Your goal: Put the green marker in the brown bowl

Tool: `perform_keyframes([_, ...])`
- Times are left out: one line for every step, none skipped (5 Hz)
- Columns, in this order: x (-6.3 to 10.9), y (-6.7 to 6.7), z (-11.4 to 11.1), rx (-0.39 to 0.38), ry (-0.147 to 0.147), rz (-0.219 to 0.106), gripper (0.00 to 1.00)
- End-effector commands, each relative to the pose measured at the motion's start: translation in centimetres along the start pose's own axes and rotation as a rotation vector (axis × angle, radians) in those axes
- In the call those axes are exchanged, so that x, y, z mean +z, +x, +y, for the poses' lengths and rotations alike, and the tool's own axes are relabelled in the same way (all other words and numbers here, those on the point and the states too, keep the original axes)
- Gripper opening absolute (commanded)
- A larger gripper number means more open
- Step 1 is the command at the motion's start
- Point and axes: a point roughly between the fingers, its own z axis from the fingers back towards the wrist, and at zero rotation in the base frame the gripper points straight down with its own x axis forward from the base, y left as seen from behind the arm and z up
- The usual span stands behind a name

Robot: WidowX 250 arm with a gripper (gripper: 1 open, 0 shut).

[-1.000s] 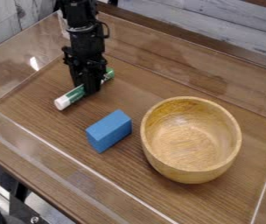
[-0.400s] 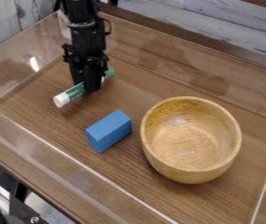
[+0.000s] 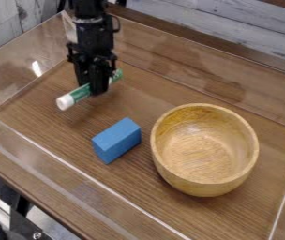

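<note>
The green marker (image 3: 75, 96) has a white barrel and a green far end, and it hangs just above the wooden table at the left. My black gripper (image 3: 95, 86) points steeply down and is shut on the marker's middle, hiding part of the barrel. The brown bowl (image 3: 205, 147) is a wide light wooden bowl resting at the lower right, well apart from the gripper, with nothing visible inside it.
A blue rectangular block (image 3: 116, 140) lies between the marker and the bowl, just left of the bowl's rim. Clear plastic walls (image 3: 20, 56) border the table on the left and front.
The gripper has risen a little with the marker held in it, lifting the marker off the table. The block and bowl have not moved.
</note>
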Motion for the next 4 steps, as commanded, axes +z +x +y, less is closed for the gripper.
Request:
perform_keyframes([3.9, 0.3, -1.1, -0.003, 0.056, -0.079, 0.00])
perform_keyframes([4.8, 0.1, -2.6, -0.005, 0.051, -0.090, 0.00])
perform_keyframes([5.5, -0.1, -4.1, 0.002, 0.048, -0.104, 0.00])
perform_keyframes([5.8, -0.3, -5.1, -0.003, 0.048, -0.115, 0.00])
